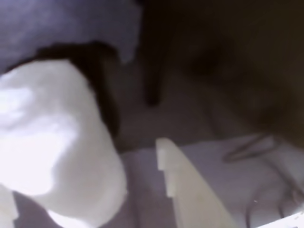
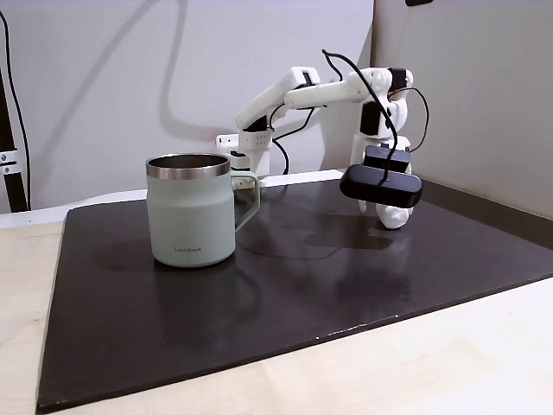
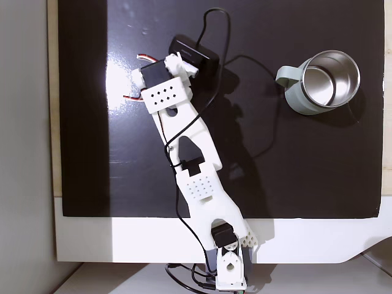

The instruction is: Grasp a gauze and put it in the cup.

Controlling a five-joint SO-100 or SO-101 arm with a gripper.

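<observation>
The hand (image 2: 393, 216) sits low over the dark mat at the right of the side-on fixed view, behind a black camera pod (image 2: 381, 186) that hides most of it from me. On my wrist view the gauze (image 1: 57, 147), a blurred, overexposed white roll, fills the left half of the frame, with one pale finger (image 1: 187, 190) rising from the bottom centre to its right and a gap of mat between the two. At the lower left corner a sliver of white may be the other finger, though I cannot be sure. So the hand looks parted around the roll, but I cannot tell whether it actually has hold of it. In the side-on fixed view a white lump (image 2: 394, 216) shows just beneath the pod, touching or nearly touching the mat; I cannot separate gauze from finger there.

The cup (image 2: 192, 210) stands upright on the mat (image 2: 346, 277) at the left centre of that view, handle pointing right, well apart from the hand. In the top-down fixed view it (image 3: 320, 84) sits in the upper right with a shiny steel inside and its handle pointing left toward the arm. The arm (image 3: 190, 159) runs from its base at the bottom centre up to the upper middle of that frame, where the pod (image 3: 195, 54) sits beside the hand. The mat lies on a pale table (image 2: 432, 363).
</observation>
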